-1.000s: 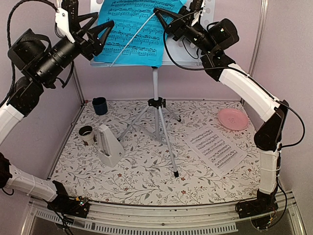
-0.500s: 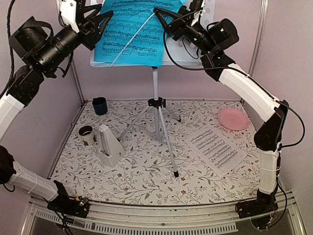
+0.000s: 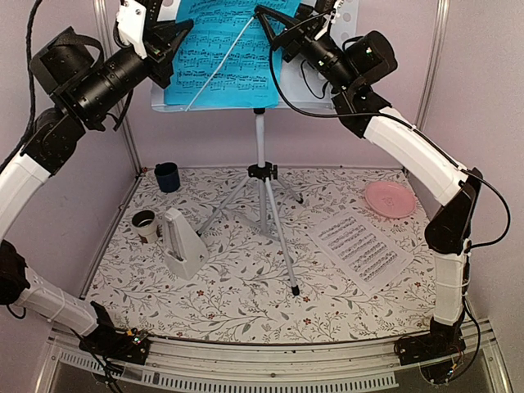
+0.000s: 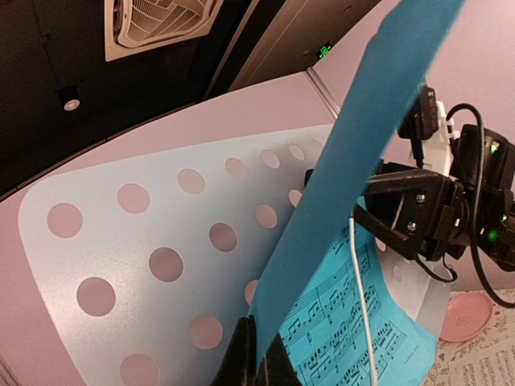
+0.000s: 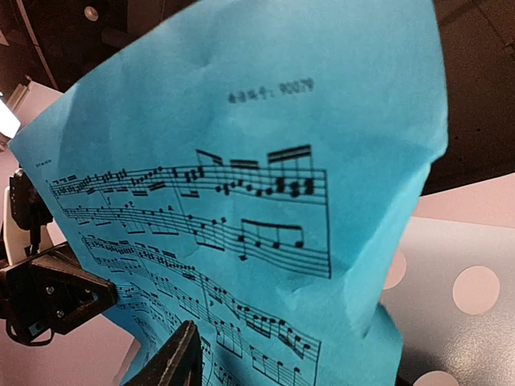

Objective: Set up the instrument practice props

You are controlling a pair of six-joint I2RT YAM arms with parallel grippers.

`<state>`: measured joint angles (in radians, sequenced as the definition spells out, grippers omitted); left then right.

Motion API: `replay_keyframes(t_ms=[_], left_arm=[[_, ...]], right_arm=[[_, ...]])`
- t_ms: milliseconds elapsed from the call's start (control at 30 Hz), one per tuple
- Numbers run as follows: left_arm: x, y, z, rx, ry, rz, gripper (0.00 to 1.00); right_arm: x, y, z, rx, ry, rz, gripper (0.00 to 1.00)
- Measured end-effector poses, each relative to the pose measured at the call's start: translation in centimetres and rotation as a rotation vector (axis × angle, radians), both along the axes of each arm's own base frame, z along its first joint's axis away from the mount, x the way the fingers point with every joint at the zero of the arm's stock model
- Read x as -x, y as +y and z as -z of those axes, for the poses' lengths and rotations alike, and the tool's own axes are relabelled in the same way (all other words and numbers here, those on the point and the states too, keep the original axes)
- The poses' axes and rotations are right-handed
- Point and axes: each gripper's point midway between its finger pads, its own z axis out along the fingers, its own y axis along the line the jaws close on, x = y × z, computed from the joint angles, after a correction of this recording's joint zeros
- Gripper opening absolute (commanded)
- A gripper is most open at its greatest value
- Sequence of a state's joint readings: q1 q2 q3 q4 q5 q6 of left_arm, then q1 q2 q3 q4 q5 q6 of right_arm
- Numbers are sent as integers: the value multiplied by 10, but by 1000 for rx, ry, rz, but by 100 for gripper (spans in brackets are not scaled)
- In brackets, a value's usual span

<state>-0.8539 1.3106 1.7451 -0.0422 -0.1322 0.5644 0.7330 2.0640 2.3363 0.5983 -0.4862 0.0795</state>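
Observation:
The pale perforated music stand stands on its tripod at the back, its desk up high. The bright blue music sheet leans on the desk under a thin white wire arm. My left gripper is shut on the sheet's left edge; its dark fingertips pinch the paper. My right gripper stands open at the sheet's right edge, with the blue sheet between its spread fingers. The white music sheet and white metronome are on the table.
A dark blue cup sits at the back left and a small pale cylinder stands beside the metronome. A pink plate lies at the right. The tripod legs spread over the middle. Pink walls close in on three sides.
My left gripper rose toward the sheet's upper left edge and closed on it. The right gripper's fingers spread wider, and the sheet shifted slightly.

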Motion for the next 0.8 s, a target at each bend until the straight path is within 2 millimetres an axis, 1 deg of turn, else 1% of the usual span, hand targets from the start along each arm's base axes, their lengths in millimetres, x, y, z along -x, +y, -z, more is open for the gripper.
replay_keyframes(t_ms=[100, 300, 333, 433, 500, 667, 800], left_arm=[[-1, 4, 2, 4, 5, -18, 0], [-3, 12, 2, 13, 13, -55, 0], [-4, 14, 2, 15, 13, -63, 0], [-5, 20, 0, 22, 15, -84, 0], [-6, 22, 0, 24, 17, -93, 0], [-6, 26, -1, 25, 15, -105, 0], [-9, 30, -1, 22, 17, -117, 0]], right_arm=[[-3, -1, -2, -17, 7, 26, 59], [-10, -8, -6, -46, 17, 86, 60], [-10, -9, -7, -48, 18, 92, 59], [-11, -11, -6, -50, 24, 112, 48], [-14, -12, -4, -50, 34, 124, 48], [-16, -11, 3, -40, 45, 133, 53], [-12, -11, 5, -17, 43, 118, 55]])
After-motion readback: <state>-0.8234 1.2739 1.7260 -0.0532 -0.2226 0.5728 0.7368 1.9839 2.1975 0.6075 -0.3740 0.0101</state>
